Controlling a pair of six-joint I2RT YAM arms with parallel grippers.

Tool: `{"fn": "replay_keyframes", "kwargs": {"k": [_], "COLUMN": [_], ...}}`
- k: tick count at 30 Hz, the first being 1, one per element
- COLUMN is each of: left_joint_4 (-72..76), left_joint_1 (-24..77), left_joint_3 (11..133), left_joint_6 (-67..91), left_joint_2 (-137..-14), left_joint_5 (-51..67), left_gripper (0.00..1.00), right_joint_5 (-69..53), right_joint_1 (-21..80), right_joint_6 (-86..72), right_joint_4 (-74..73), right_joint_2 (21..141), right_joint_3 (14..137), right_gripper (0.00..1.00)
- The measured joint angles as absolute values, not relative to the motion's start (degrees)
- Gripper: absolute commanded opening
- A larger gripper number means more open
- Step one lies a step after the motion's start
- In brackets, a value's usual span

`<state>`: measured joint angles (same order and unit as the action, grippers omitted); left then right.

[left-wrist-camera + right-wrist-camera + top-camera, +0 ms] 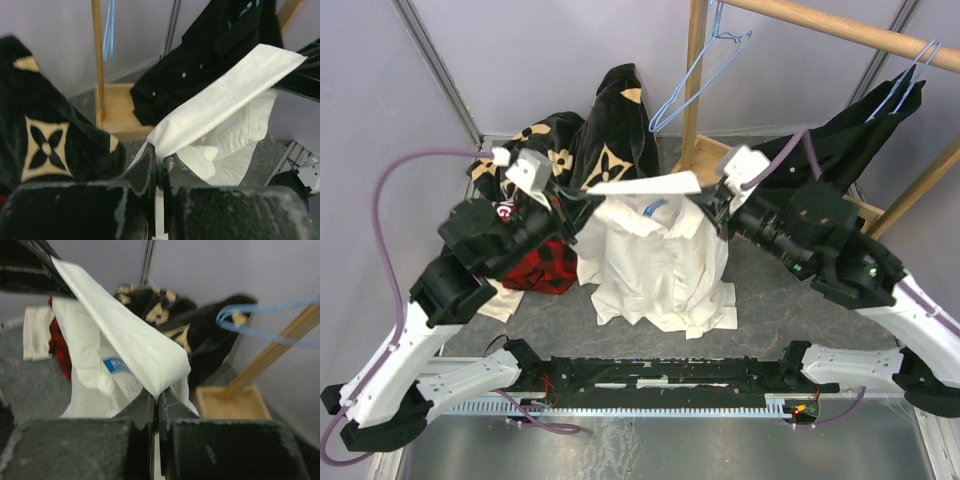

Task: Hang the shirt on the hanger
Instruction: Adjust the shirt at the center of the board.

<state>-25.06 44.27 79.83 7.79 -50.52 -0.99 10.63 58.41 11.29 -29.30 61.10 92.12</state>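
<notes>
Left gripper (pixel 159 161): clamped on the shirt (pixel 655 265) top edge, below-left of the hanger (pixel 692 78).
Right gripper (pixel 156 402): clamped likewise, below the hanger.
Technique: hold the edge taut and level when lifting.

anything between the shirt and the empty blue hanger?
Nothing visible. The shirt is held up short of the hanger; the wooden post beside the hanger and the flowered black garment to its left may crowd the approach.
</notes>
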Motion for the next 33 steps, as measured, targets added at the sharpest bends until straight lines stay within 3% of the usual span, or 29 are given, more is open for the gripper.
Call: {"fn": "replay_keyframes", "kwargs": {"k": [10, 15, 23, 29, 30, 33], "left_joint_4": [-20.4, -17.0, -12.6, -9.3, -9.3, -10.4], "left_joint_1": [44.1, 44.1, 43.8, 43.7, 43.6, 43.1], "left_joint_3": [46.2, 39.7, 34.4, 32.7, 32.6, 32.6], "left_joint_6": [23.7, 29.3, 33.5, 34.7, 34.8, 34.7], "left_joint_2": [-41.2, -41.0, -45.7, -51.2, -51.9, -53.5], "left_joint_5": [-4.5, -5.3, -5.9, -5.6, -5.6, -5.6], "left_gripper": [0.03, 0.03, 0.04, 0.28, 0.35, 0.54], "right_joint_5": [16.4, 19.1, 20.8, 17.7, 17.1, 15.7], "right_joint_1": [58.4, 58.2, 55.3, 50.7, 50.0, 48.6], "right_joint_6": [-6.4, -13.0, -21.7, -24.5, -24.6, -24.7], "right_joint_4": [-23.6, -21.3, -20.9, -18.9, -18.8, -19.5], "right_joint_2": [53.6, 54.7, 59.8, 63.6, 64.7, 66.9], "right_joint_3": [58.1, 51.5, 50.7, 47.0, 46.4, 45.6], "right_gripper": [0.0, 0.0, 0.0, 0.03, 0.07, 0.35]}}
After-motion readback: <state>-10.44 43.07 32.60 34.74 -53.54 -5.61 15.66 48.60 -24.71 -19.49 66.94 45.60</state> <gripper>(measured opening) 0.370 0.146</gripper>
